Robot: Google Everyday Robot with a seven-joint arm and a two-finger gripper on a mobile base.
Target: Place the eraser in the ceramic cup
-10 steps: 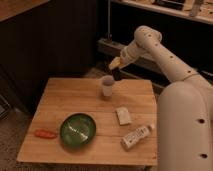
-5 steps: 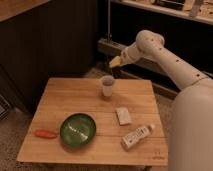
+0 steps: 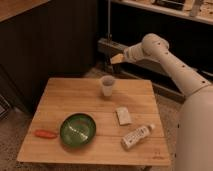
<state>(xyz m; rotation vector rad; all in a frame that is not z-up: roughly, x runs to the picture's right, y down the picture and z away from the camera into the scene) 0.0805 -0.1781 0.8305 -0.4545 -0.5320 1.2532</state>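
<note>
Arm, single, white: I see it entering from the lower right as a broad shell, rising up and leftward through a long perforated forearm to a rounded joint near the top right, then bending left and slightly downward along a short wrist segment.

Gripper: I find it at the wrist's left end, raised in the air at upper centre, pointing left and a little down.
</note>
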